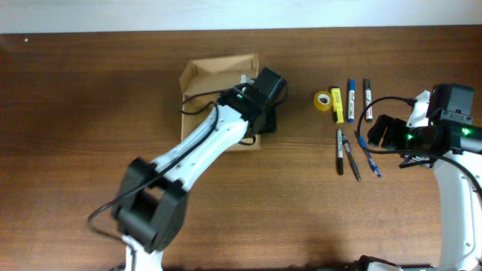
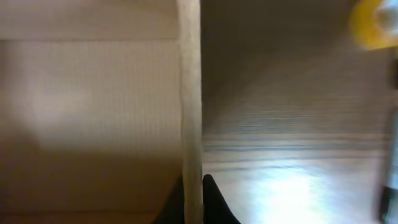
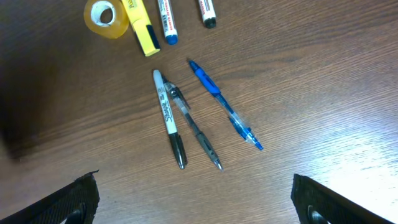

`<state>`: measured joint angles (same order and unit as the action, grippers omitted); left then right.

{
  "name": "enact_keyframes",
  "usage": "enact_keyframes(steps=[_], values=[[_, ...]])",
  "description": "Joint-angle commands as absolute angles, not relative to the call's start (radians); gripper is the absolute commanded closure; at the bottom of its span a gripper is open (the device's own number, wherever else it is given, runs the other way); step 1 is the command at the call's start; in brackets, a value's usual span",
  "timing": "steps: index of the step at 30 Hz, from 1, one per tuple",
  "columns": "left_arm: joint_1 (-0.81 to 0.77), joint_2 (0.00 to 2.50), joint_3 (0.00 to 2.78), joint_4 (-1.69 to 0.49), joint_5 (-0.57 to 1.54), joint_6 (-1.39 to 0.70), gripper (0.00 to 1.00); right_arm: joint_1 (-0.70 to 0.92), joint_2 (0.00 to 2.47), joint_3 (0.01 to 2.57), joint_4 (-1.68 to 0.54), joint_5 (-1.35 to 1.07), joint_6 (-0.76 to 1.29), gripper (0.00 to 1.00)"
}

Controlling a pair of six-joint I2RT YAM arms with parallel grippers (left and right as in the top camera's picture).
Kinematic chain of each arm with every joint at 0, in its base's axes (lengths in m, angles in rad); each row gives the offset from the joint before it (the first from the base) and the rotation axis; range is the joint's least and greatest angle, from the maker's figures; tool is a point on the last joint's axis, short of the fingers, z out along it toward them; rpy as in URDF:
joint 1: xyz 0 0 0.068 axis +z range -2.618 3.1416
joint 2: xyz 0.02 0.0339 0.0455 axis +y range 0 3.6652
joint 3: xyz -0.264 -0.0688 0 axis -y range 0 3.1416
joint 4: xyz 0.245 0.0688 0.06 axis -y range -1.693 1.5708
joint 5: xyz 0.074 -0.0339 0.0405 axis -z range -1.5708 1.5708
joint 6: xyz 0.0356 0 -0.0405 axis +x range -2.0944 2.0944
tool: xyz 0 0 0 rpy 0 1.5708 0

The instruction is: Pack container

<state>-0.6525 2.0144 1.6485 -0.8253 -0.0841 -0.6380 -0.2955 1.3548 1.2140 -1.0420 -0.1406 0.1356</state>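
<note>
Small rectangular tan cardboard box is plain and unmarked, lid flap open and folded back on the far side, inside bare in what I can see. It sits on the dark brown wooden surface, left of centre, toward the far edge.

My left gripper is over the box's right wall. In the left wrist view that wall runs straight up the frame with a dark finger pressed to each side, so I read it as clamped on the wall.

My right gripper is well apart from the box, off to the right, fingers spread wide and holding nothing. It hangs above a black Sharpie marker, a grey pen and a blue pen. A yellow tape roll and a yellow highlighter lie beyond them.
</note>
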Motion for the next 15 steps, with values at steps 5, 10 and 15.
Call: enact_keyframes(steps=[5, 10, 15], values=[[-0.654, 2.115, 1.678, -0.831, -0.048, -0.666, 0.98, -0.302, 1.351, 1.235, -1.043, -0.158, 0.145, 0.01], [-0.654, 2.122, 1.685, -0.819, -0.05, -0.652, 0.94, -0.302, 1.351, 1.234, -1.036, -0.158, 0.144, 0.01], [-0.654, 2.122, 1.777, -0.869, -0.052, -0.586, 0.32, -0.302, 1.351, 1.235, -1.013, -0.159, 0.144, 0.01]])
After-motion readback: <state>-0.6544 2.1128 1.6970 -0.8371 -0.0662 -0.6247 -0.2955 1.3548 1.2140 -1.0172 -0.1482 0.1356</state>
